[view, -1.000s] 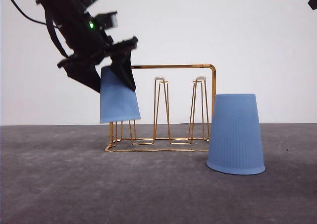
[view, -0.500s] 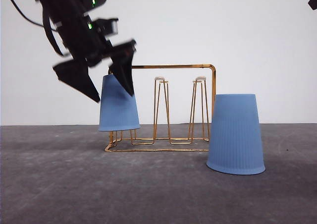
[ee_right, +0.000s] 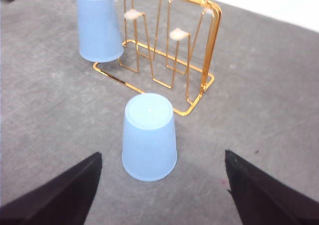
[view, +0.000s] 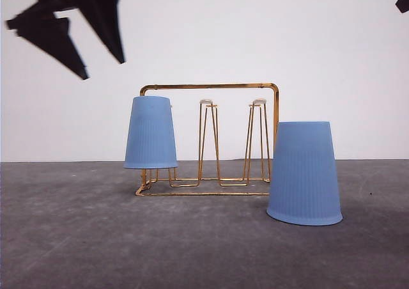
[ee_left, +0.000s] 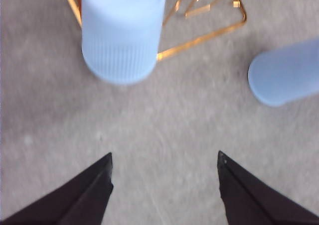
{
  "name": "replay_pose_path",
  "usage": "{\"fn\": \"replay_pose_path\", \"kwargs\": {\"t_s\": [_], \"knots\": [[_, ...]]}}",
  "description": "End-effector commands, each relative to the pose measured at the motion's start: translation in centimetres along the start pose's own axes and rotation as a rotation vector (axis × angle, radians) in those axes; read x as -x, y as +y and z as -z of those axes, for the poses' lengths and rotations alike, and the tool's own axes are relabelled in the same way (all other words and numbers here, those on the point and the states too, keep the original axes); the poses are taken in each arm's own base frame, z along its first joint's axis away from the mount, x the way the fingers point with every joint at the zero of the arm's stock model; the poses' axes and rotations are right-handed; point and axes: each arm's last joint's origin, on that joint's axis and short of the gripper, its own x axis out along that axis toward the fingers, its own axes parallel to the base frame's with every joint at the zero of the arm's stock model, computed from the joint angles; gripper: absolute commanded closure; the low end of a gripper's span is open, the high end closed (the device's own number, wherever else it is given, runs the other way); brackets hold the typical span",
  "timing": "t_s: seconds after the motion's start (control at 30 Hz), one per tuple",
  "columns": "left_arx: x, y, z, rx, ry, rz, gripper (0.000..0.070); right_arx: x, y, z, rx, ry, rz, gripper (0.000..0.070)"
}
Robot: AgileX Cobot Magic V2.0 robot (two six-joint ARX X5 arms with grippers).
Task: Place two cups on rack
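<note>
One light blue cup (view: 151,132) hangs upside down over the left-end prong of the gold wire rack (view: 211,85), free of any gripper. My left gripper (view: 102,68) is open, up and to the left of that cup; its wrist view looks down on the cup (ee_left: 123,31) and the rack (ee_left: 199,36) beyond its spread gripper (ee_left: 164,155). The other cup (view: 303,174) stands upside down on the table in front of the rack's right end. My right gripper (ee_right: 162,155) is open with this cup (ee_right: 149,135) ahead of it, untouched.
The rack's two other white-tipped prongs (view: 206,101) (view: 259,101) are bare. Grey table (view: 192,238) stretches in front of the rack, with a white wall behind. A dark bit of the right arm (view: 404,0) shows at the top right corner.
My left gripper opened, let go of the cup on the left prong and rose up and to the left. The cup settled straighter on the rack. The other cup stayed put.
</note>
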Motion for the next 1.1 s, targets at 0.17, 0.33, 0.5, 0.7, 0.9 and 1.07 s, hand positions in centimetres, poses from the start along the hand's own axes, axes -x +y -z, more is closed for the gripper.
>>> {"fn": "replay_pose_path", "kwargs": {"t_s": [0.17, 0.33, 0.5, 0.7, 0.9, 1.07], "knots": [[0.8, 0.4, 6.2, 0.105, -0.13, 0.012, 0.0319, -2.2, -0.4, -0.3, -0.083, 0.077, -0.067, 0.0199], [1.4, 0.7, 10.1, 0.169, -0.174, -0.018, 0.0318, -4.8, -0.6, -0.5, -0.084, 0.123, -0.099, 0.0199], [2.5, 0.6, 11.3, 0.169, -0.21, -0.02, 0.0318, -8.1, -0.9, -0.8, -0.084, 0.129, -0.126, 0.0199], [2.8, 0.5, 11.3, 0.167, -0.223, -0.024, 0.0318, -12.3, -1.5, -0.5, -0.092, 0.133, -0.128, 0.0167], [2.8, 0.5, 11.3, 0.167, -0.223, -0.024, 0.0318, -15.8, -2.2, 0.9, -0.105, 0.178, -0.13, 0.0131], [2.8, 0.5, 11.3, 0.167, -0.223, -0.024, 0.0318, -17.8, -2.3, 2.6, -0.124, 0.258, -0.14, 0.0145]]}}
